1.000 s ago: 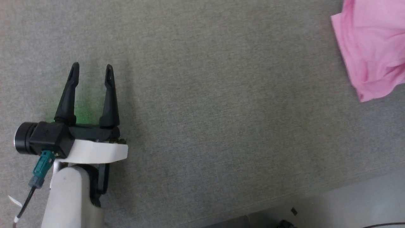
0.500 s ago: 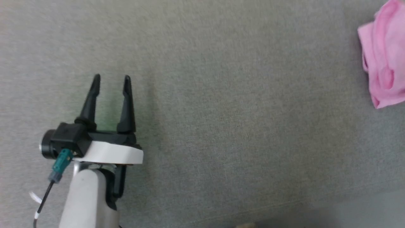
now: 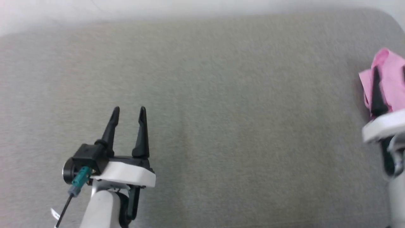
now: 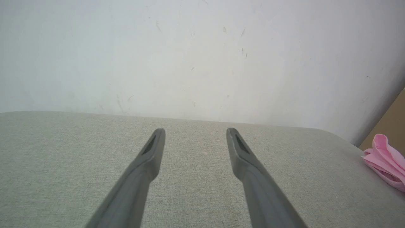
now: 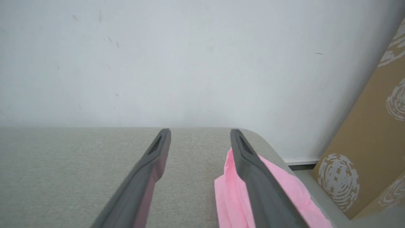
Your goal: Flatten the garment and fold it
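Lately my right fingers [image 5: 250,164] have come over the pink garment [image 5: 226,196], spread, while my left fingers [image 3: 141,133] stay spread above the bench [image 3: 237,126].

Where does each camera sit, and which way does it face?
Head view: on the head, looking down at the grey cushion; shows left gripper, right gripper by the garment.
Left wrist view: on the left wrist, facing along its open fingers across the cushion to the white wall.
Right wrist view: on the right wrist, facing the same wall; garment beneath one finger.
Both wrist views share wall, cushion and garment.
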